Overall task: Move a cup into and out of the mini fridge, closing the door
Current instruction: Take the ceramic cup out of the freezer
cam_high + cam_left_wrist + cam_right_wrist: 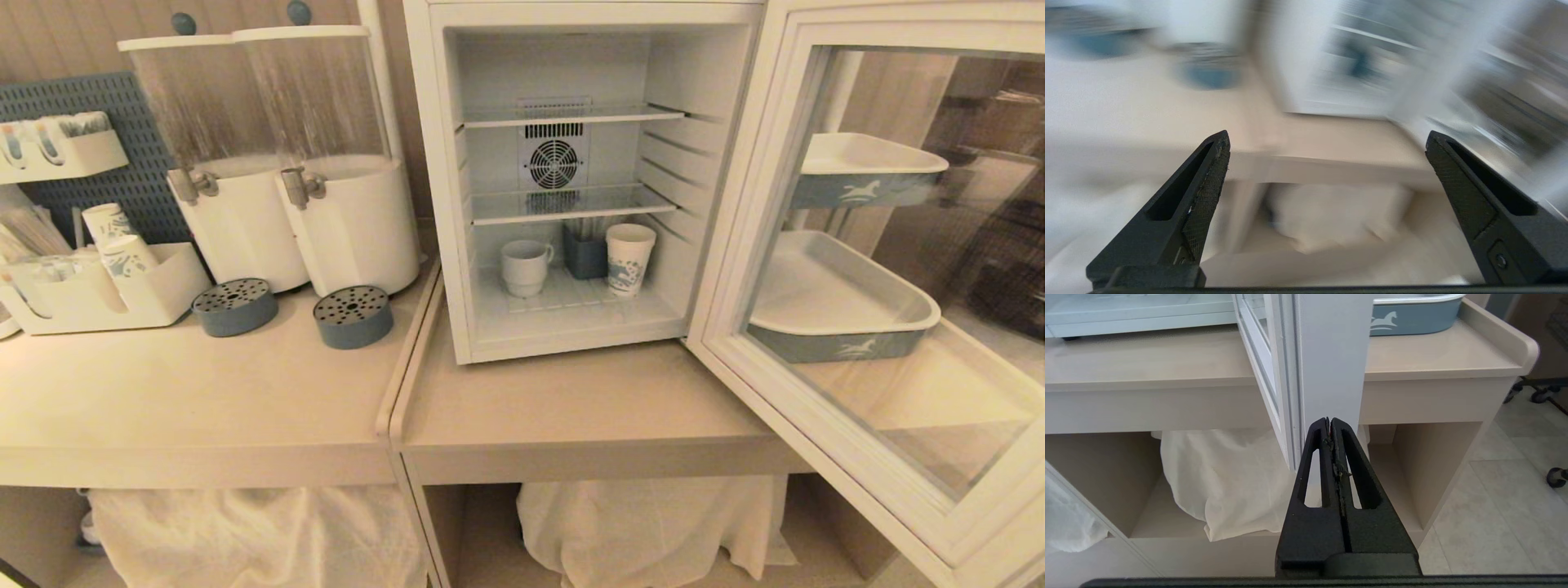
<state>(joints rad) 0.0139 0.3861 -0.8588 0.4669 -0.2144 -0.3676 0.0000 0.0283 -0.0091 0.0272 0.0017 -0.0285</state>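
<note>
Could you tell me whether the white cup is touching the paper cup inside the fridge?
Apart. The head view shows the cup and paper cup separated by a dark holder.

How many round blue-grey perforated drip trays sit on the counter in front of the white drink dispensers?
2. One round blue-grey perforated drip tray sits below the left white cylindrical dispenser, the other below the right dispenser. None seem hidden.

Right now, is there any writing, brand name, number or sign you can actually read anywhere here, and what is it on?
No readable words, numbers or brand names anywhere.
Trays behind the open door: a white horse figure, no text.
Paper cup in the mini fridge: blue print, too small to read.
Paper cups in the left organiser: blue print, unreadable.
The cup: plain.
</note>
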